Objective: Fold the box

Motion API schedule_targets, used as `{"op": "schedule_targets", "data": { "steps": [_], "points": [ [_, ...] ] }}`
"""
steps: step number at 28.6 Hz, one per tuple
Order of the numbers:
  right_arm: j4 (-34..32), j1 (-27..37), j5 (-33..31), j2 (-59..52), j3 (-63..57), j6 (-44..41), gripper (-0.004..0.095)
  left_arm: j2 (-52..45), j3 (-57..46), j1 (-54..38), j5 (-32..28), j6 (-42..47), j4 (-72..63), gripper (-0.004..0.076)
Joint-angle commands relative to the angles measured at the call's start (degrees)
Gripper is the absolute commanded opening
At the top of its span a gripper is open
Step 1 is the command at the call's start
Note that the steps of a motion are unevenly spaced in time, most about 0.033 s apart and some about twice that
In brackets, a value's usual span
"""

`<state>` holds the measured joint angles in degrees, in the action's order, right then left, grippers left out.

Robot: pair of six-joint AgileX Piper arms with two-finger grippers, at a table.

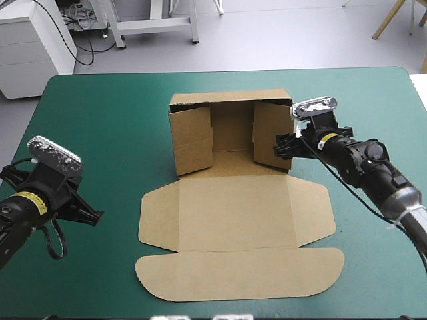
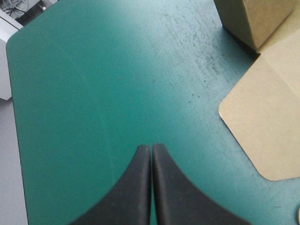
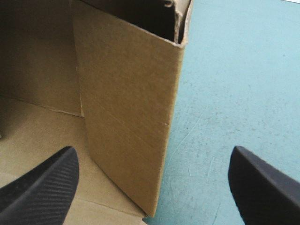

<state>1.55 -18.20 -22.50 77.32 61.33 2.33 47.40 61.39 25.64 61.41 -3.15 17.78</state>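
Observation:
The brown box (image 1: 230, 187) lies mid-table as an open tray, its far and side walls raised and its lid (image 1: 240, 270) flat toward the near edge. My right gripper (image 1: 283, 145) is open at the box's right wall (image 3: 126, 117), one finger (image 3: 40, 187) inside the tray and the other (image 3: 265, 187) outside over the teal-green cover. My left gripper (image 1: 93, 217) is shut, high over bare cover left of the lid's rounded corner (image 2: 262, 122); nothing is between its fingers (image 2: 151, 187).
A white cabinet (image 1: 33, 40) stands beyond the table's far left corner. Teal-green cover (image 1: 107, 113) lies bare to the left and right of the box.

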Motion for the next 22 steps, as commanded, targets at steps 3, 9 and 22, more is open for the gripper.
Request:
{"op": "schedule_targets", "data": {
  "steps": [3, 9, 22],
  "points": [
    [0.8, 0.5, 8.4, 2.8, 1.5, 0.7, 0.0698, -0.2, 1.3, 0.3, -7.0, 1.3, 1.2, -0.001],
    [1.7, 0.5, 10.7, 7.5, 1.7, 0.7, 0.0561, -0.2, 1.3, 0.3, -7.2, 1.3, 1.2, -0.001],
    [1.8, 0.5, 1.4, 9.1, 10.0, 1.0, -0.0019, -0.2, 1.3, 0.3, -5.1, 1.8, 1.8, -0.001]
  ]
}}
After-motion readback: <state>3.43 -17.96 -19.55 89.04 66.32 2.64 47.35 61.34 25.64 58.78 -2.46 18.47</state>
